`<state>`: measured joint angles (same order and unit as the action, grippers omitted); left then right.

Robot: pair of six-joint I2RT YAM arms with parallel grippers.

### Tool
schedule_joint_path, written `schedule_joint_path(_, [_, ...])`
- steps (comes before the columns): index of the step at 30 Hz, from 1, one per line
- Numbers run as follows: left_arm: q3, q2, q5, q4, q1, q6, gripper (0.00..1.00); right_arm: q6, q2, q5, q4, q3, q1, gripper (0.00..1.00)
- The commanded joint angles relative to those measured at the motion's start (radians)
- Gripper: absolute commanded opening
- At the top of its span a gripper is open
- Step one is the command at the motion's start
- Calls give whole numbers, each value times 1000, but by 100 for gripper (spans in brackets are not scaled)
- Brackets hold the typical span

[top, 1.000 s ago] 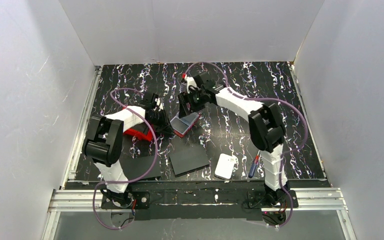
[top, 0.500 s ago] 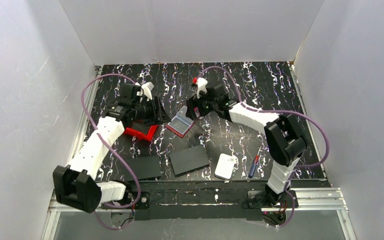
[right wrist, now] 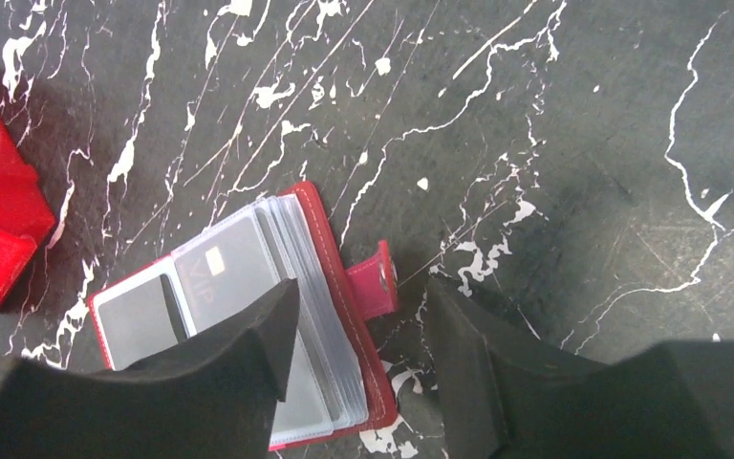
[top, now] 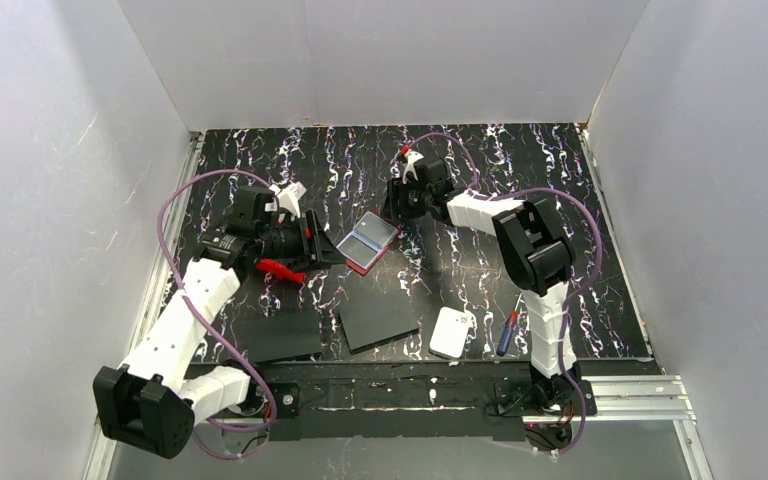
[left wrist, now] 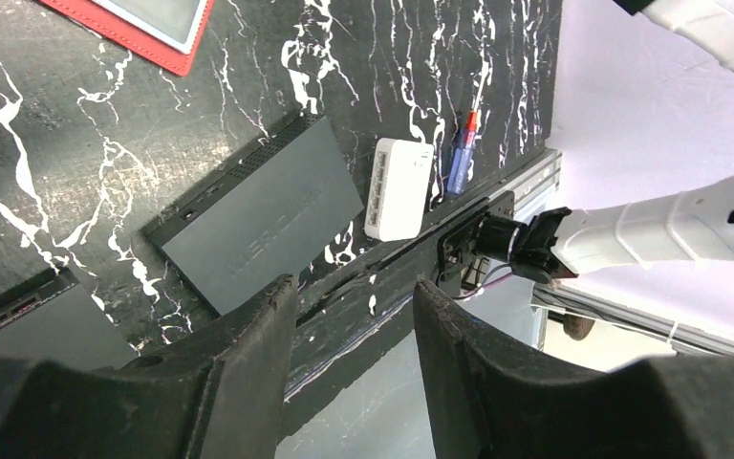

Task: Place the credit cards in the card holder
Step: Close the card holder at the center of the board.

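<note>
While the holder [top: 368, 241] lies open on the counter [top: 560, 170] between the two arms, we judge the step in hand to be seating the cards [right wrist: 225, 268] in its clear sleeves. From the right wrist we see a grey one marked VIP lying flat inside a sleeve. A pale panel just beside it may be a second, though we cannot tell. We see no loose card anywhere on the counter.

Our right pincer [right wrist: 363, 306] hangs above the holder's outer edge, jaws moderately apart and empty, with the tab [right wrist: 377, 287] showing in the gap. Our left pincer [left wrist: 354, 296] is over by the bin [top: 282, 268], just left of the holder, jaws likewise apart with nothing between them.

To do this well, we would have one arm pin the red cover so the holder cannot skate on the slick counter. The other arm could then work the sleeves. Any push on a card should run along the sleeve's length and stay low and flat, so the thin plastic does not buckle or lift. The stacked sleeves fan loosely, and a fingertip coming down hard could catch one and flip the holder. A slow, shallow approach looks safest to us. If more cards wait in the bin, the left pincer is the nearer one to fetch them.
</note>
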<state>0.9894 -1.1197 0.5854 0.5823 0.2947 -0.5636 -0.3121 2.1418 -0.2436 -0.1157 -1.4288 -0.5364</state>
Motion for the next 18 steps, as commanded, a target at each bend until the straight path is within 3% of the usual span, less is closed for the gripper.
schedule_joint_path(1, [-31,55,42,10,-4,-8,47,7,12,25,-37,-48,-5,55])
schedule_joint_path(3, [-43,59,40,8,-5,-9,46,13,21,-10,-40,-54,-7,46])
schedule_joint_path(8, [-55,57,40,4,-3,-7,46,99,-16,-113,-149,11,-7,37])
schedule_joint_path(12, [-70,80,33,-9,-4,-13,46,188,-26,-143,-134,-16,-7,4])
schedule_joint_path(18, [-108,97,12,-20,-3,-16,46,295,-90,-105,43,-126,-9,1])
